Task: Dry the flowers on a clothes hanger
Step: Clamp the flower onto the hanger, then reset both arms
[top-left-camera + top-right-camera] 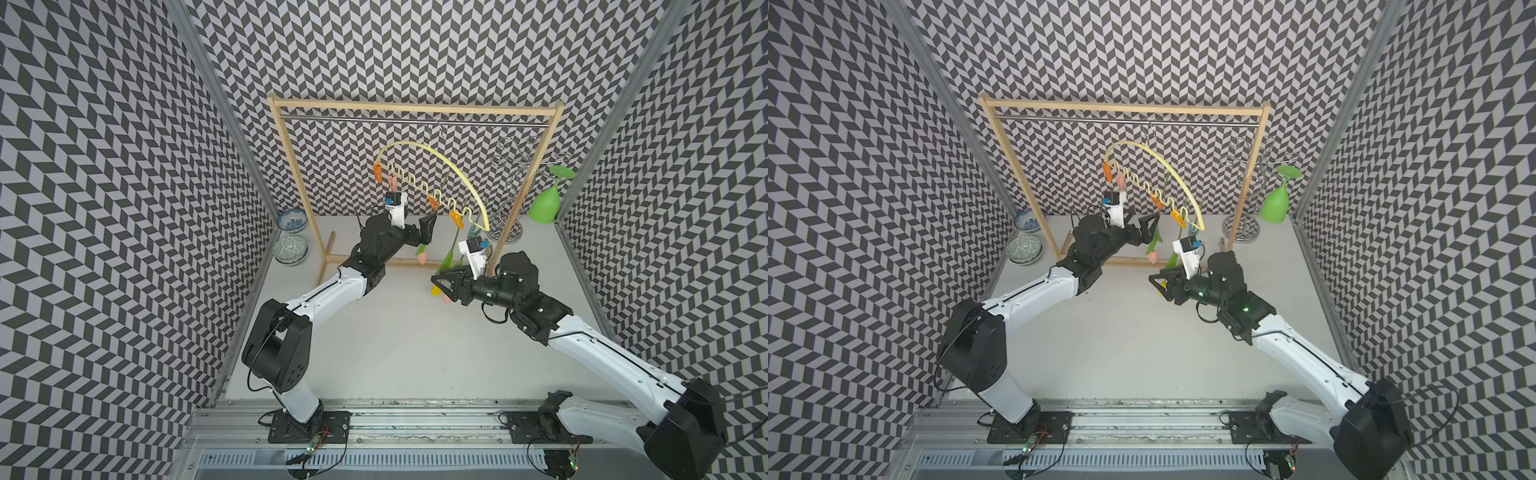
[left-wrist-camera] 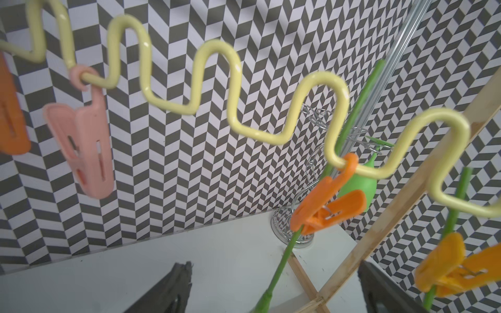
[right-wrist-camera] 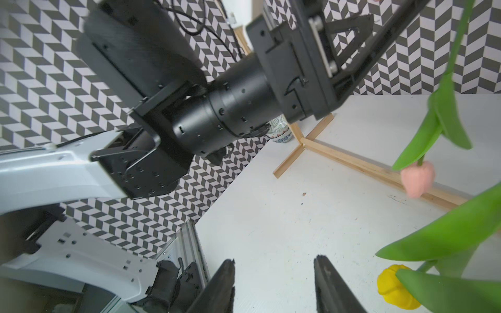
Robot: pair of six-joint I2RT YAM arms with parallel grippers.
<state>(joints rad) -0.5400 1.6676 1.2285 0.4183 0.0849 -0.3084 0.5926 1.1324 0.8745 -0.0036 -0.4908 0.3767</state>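
The pale yellow clothes hanger (image 1: pixel 405 142) (image 1: pixel 1133 142) hangs tilted from the rack's metal rail. Its wavy bar (image 2: pixel 217 47) carries orange and pink pins. An orange pin (image 2: pixel 325 208) clamps one green stem, and a yellow-orange pin (image 2: pixel 455 271) clamps another. The flowers hang heads down: a pink head (image 1: pixel 422 257) (image 3: pixel 417 178), a yellow head (image 3: pixel 395 287) and another pink head (image 1: pixel 448 297). My left gripper (image 2: pixel 275 265) (image 1: pixel 428 228) is wide open around the first stem without touching it. My right gripper (image 3: pixel 273 260) (image 1: pixel 438 282) is open and empty beside the yellow head.
The wooden-framed rack (image 1: pixel 291 166) stands across the back. A spiral wire stand (image 1: pixel 509 232) holds an upside-down green glass (image 1: pixel 544 208) at the back right. Two patterned bowls (image 1: pixel 289 249) sit at the back left. White tabletop lies in front.
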